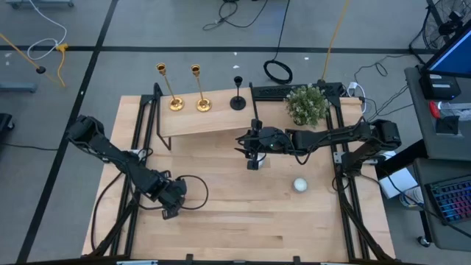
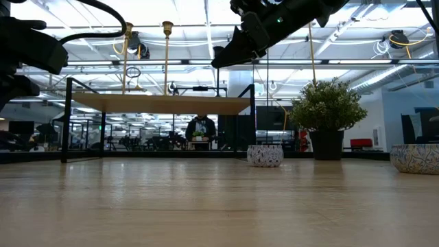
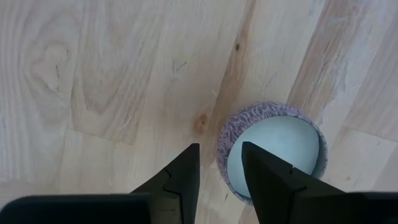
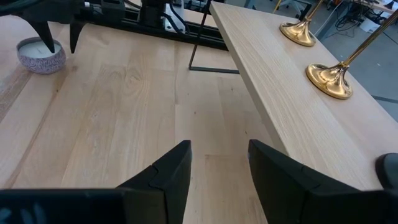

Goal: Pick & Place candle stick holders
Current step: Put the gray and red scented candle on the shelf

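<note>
Two gold candle stick holders (image 1: 174,103) (image 1: 203,104) and a shorter black one (image 1: 238,101) stand upright on their round bases on a raised wooden shelf (image 1: 210,122). Their bases also show in the right wrist view: gold (image 4: 298,34) (image 4: 329,82) and black (image 4: 388,169). My right gripper (image 4: 219,163) is open and empty, hovering above the table beside the shelf's near right end (image 1: 254,153). My left gripper (image 3: 221,167) is open at the table's near left (image 1: 171,208), over a small patterned bowl (image 3: 273,149). One finger is over the bowl's inside and one is outside its rim. My left gripper points down at the small bowl's rim (image 3: 221,146), with its open fingers (image 4: 73,38) on either side of the wall. I cannot tell whether a finger touches the bowl. The bowl sits on the table.
A potted plant (image 1: 307,104) stands at the far right beside the shelf. A pale round bowl (image 1: 300,185) sits on the table near the right arm. The low view shows this bowl (image 2: 265,155) and another patterned bowl (image 2: 416,158) at the right edge. Bare wood lies between the arms.
</note>
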{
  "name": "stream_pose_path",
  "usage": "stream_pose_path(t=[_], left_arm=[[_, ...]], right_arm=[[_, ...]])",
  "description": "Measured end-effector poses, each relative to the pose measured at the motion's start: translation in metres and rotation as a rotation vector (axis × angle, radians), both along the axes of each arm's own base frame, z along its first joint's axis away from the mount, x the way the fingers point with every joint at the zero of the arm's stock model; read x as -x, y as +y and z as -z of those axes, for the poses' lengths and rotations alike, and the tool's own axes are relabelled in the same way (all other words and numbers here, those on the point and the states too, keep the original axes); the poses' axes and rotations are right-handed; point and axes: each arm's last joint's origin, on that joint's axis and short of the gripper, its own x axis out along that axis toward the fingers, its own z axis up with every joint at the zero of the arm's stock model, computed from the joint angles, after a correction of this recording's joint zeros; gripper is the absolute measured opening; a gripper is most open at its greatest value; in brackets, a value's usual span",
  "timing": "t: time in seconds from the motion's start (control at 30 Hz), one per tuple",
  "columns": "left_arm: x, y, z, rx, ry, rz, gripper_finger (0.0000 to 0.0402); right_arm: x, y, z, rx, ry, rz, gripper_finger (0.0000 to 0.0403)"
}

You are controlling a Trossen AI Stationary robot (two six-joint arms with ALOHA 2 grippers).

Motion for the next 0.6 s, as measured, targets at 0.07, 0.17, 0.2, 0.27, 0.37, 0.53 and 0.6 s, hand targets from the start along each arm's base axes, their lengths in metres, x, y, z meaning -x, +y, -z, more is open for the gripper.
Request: stream_pose_path(t=[0.07,0.17,0.2,0.27,0.37,0.53,0.6], left_arm=[[0.001,0.0,0.003,0.005,-0.006,-0.004,0.0122],[0.004,0.002,0.011,0.011,0.004,-0.021,0.0122],[0.005,0.003,0.012,0.018,0.012,-0.025,0.0122],[0.005,0.003,0.012,0.025,0.016,-0.027,0.0122],[0.005,0.002,0.012,0.027,0.006,-0.007,0.0121],[0.003,0.001,0.012,0.04,-0.005,0.033,0.0082],[0.003,0.001,0.012,0.047,-0.011,0.03,0.0048]], right_arm=[[0.0,0.0,0.0,0.0,0.0,0.0,0.0155],[0.0,0.0,0.0,0.0,0.0,0.0,0.0155],[0.0,0.0,0.0,0.0,0.0,0.0,0.0155],[0.0,0.0,0.0,0.0,0.0,0.0,0.0155],[0.0,0.0,0.0,0.0,0.0,0.0,0.0155],[0.0,0.0,0.0,0.0,0.0,-0.001,0.0155],[0.0,0.0,0.0,0.0,0.0,0.0,0.0155]])
